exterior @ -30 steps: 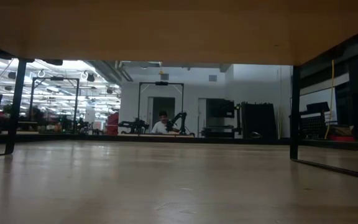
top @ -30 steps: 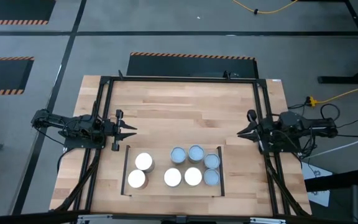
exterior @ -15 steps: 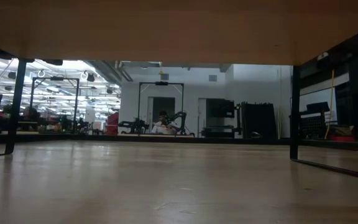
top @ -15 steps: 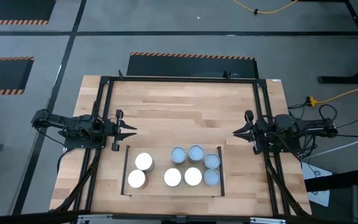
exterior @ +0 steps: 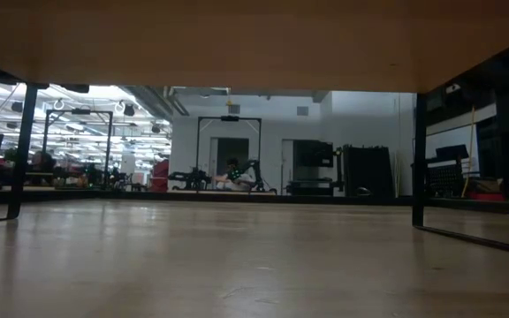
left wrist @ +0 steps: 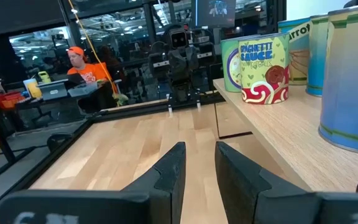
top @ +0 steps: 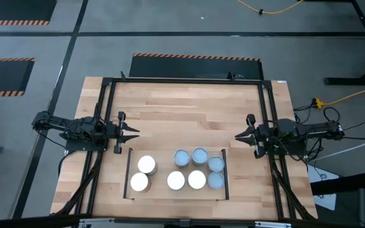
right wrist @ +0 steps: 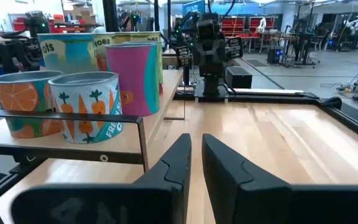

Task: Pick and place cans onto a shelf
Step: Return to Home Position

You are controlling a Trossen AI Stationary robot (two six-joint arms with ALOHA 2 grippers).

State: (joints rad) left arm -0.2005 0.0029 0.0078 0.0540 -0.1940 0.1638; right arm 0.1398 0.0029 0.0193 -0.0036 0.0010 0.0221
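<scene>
Several cans with pale round tops [top: 197,180] stand upright on the light-wood shelf [top: 160,190], near the table's front middle. My left gripper [top: 134,133] is partly open and empty, left of the shelf's far left corner. My right gripper [top: 238,135] is slightly open and empty, right of the shelf's far right corner. The left wrist view shows a green, yellow and red can [left wrist: 263,70] and blue cans [left wrist: 353,74] beside my left gripper [left wrist: 199,163]. The right wrist view shows an orange-print can [right wrist: 23,102], a carrot-print can [right wrist: 87,106] and a pink can [right wrist: 135,74] beside my right gripper [right wrist: 196,158].
A larger black outer frame [top: 106,82] runs around the wooden table top [top: 182,114], which lies bare between the two grippers and toward the far edge. A thin black rail [right wrist: 61,116] edges the shelf. A person [left wrist: 79,62] sits at a desk beyond the table.
My right gripper has moved a little toward the table's left edge, nearer the middle, staying slightly open. The cans have stayed where they were.
</scene>
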